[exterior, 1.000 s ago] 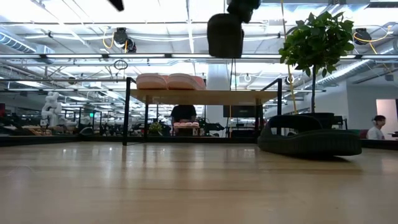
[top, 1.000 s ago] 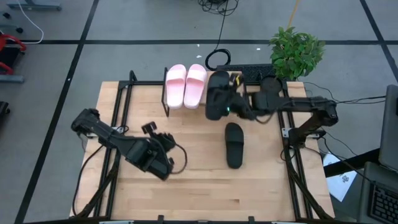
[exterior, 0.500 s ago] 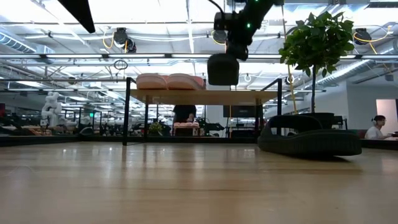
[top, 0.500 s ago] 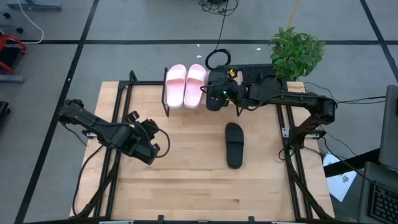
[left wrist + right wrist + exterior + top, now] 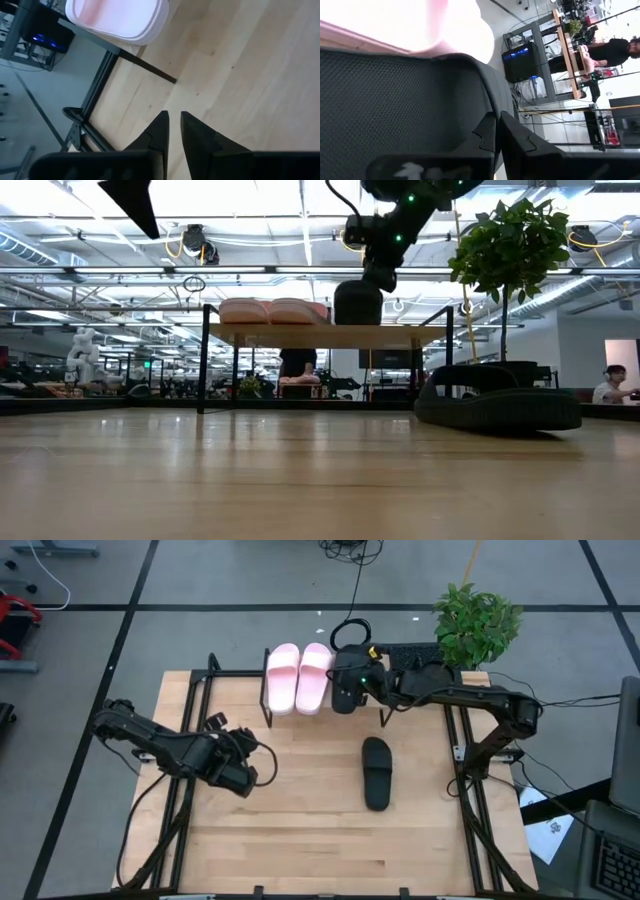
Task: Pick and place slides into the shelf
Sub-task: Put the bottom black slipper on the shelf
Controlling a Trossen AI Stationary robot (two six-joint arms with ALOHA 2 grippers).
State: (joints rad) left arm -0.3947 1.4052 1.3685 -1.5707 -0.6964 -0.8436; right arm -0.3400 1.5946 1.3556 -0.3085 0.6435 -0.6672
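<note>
The shelf (image 5: 375, 671) stands at the table's far edge, and its wood top (image 5: 400, 335) shows in the low view. The light pink pair (image 5: 299, 678) lies on its left part. My right gripper (image 5: 371, 686) is shut on one black slide (image 5: 347, 680), right of the pink pair over the shelf. The slide's underside (image 5: 357, 304) reaches the shelf top. The other black slide (image 5: 377, 772) lies flat on the table, right of centre. My left gripper (image 5: 243, 771) hovers slightly open over the table's left half and holds nothing. My right gripper pinches the black slide between its two fingers at a textured black edge (image 5: 485, 107) on its right side; strap or sole, I cannot tell. The fingers come slanting down from the table's right. The slide (image 5: 357, 304) sits below the gripper with its underside at the shelf top.
A potted plant (image 5: 476, 624) stands at the far right corner beside the shelf, with a keyboard (image 5: 410, 657) behind the shelf. Black frame rails (image 5: 190, 710) run along the table's left and right sides. Bare wood spreads across the table's near half (image 5: 320, 840).
My right gripper has carried the black slide toward the far edge and lowered it from well above the shelf to the shelf top, beside the pink pair. My left arm has drawn back toward the table's left edge.
</note>
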